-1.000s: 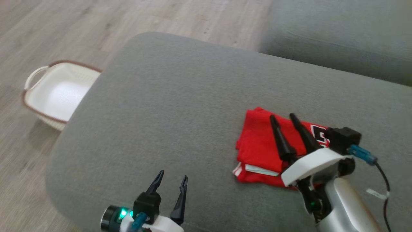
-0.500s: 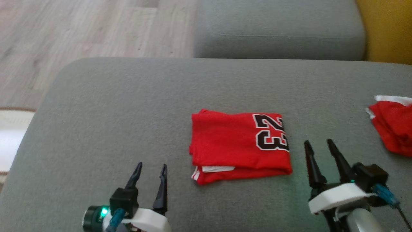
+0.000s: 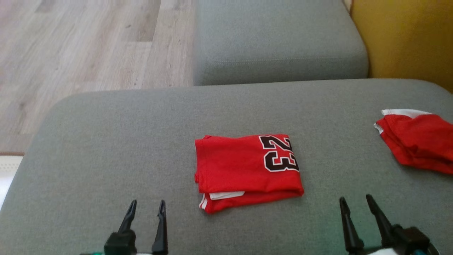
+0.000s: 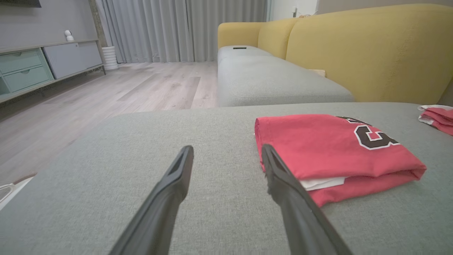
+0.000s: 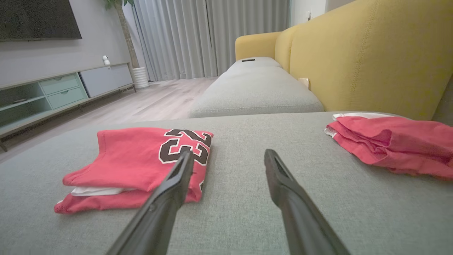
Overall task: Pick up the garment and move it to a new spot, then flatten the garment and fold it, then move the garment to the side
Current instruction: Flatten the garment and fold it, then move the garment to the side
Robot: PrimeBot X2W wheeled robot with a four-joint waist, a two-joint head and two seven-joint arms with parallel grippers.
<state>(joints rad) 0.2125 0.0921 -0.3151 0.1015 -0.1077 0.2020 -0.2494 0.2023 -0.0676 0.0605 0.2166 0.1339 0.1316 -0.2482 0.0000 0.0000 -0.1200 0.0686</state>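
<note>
In the head view, the folded red garment (image 3: 244, 170) lay flat near the middle of the grey seat cushion (image 3: 106, 141). Its long axis ran left to right across the cushion and was slightly tilted. The black "23" sat sideways at its right end, and a strip of white trim peeked from between the layers at the near left corner. The left gripper (image 3: 148, 202) hung low at the near edge, left of the garment and apart from it, its fingers spread and holding nothing. The right gripper (image 3: 355, 198) sat to the garment's near right, also apart from it, its fingers parted and empty. A second red garment (image 3: 417, 141) lay bunched at the cushion's far right, well away from the first.

In the left wrist view, the left gripper (image 4: 226, 148) had its two dark fingers wide apart over bare cushion, with nothing between them. The garment (image 4: 318, 145) lay just right of the right-hand finger, its layered edge and white strip facing the camera. The numbered end pointed away to the right, towards the yellow backrest (image 4: 354, 53).

In the right wrist view, the right gripper (image 5: 228, 153) was likewise wide open and empty. The garment (image 5: 134, 163) lay to the left, and the left-hand finger's tip overlapped its numbered end in the picture, though contact could not be judged. The second red garment (image 5: 389, 145) lay to the right.
</note>
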